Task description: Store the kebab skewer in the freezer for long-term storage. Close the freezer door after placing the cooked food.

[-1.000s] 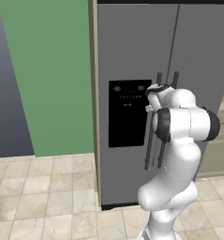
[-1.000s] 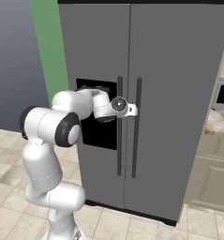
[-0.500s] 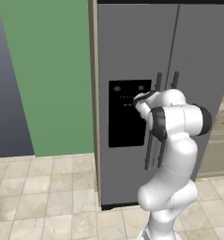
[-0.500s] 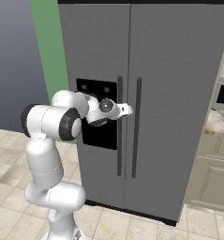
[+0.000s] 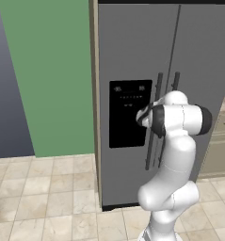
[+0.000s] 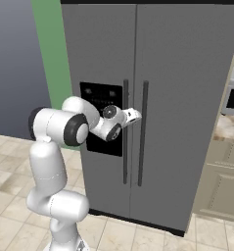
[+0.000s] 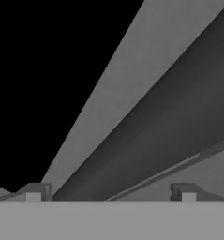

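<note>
Freezer door [image 6: 101,63], tall and grey with a black rectangular dispenser panel [image 6: 101,117], stood shut beside the plain grey fridge door [image 6: 187,98]. The white arm's two-finger gripper [image 6: 138,116] sat with jaws spread wide around the freezer door's long dark bar handle [image 6: 125,132].

The white arm [image 6: 55,162] rises from its base in a bulging lower link, climbs upright to a dark-banded shoulder-high elbow, then folds forward and level. In the right base view the forearm runs to the right from that elbow, ending in a round dark-capped wrist [image 6: 110,128] and the small white hand [image 6: 133,115], which points forward and slightly upward. In the left base view the same arm [image 5: 172,174] shows from behind, its thick upper link lying level with dark rings at both ends. In the hand view the two light grey fingertips [image 7: 36,191] stand wide apart, nothing gripped between them.
</note>
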Controlling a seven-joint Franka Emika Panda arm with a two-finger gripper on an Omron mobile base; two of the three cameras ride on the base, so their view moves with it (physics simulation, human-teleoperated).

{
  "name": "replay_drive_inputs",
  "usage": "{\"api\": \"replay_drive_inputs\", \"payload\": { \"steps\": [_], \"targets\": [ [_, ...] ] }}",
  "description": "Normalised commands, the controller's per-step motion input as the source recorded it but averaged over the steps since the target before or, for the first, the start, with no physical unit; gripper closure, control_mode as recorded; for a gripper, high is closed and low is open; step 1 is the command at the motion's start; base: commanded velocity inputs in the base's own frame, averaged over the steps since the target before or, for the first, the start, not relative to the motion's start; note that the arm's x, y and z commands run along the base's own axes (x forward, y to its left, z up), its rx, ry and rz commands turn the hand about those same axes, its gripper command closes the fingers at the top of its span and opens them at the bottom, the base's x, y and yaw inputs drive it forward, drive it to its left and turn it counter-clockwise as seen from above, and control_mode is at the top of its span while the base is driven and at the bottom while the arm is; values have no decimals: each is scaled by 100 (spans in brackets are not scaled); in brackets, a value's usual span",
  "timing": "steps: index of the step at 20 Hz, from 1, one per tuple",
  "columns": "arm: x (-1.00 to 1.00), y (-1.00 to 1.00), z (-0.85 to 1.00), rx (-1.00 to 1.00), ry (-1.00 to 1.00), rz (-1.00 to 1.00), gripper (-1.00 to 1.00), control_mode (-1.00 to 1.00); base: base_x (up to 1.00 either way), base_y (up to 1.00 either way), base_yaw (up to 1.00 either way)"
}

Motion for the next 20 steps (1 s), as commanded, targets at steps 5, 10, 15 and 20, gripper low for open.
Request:
{"api": "replay_drive_inputs", "payload": {
  "steps": [5,10,15,20],
  "targets": [
    [65,0,70,-4,12,0,-100,-100,0,0,0],
    [61,0,46,0,1,0,-100,-100,0,0,0],
    [65,0,28,0,-12,0,-100,-100,0,0,0],
    [73,-1,14,4,-20,0,-100,-100,0,0,0]
  ]
}}
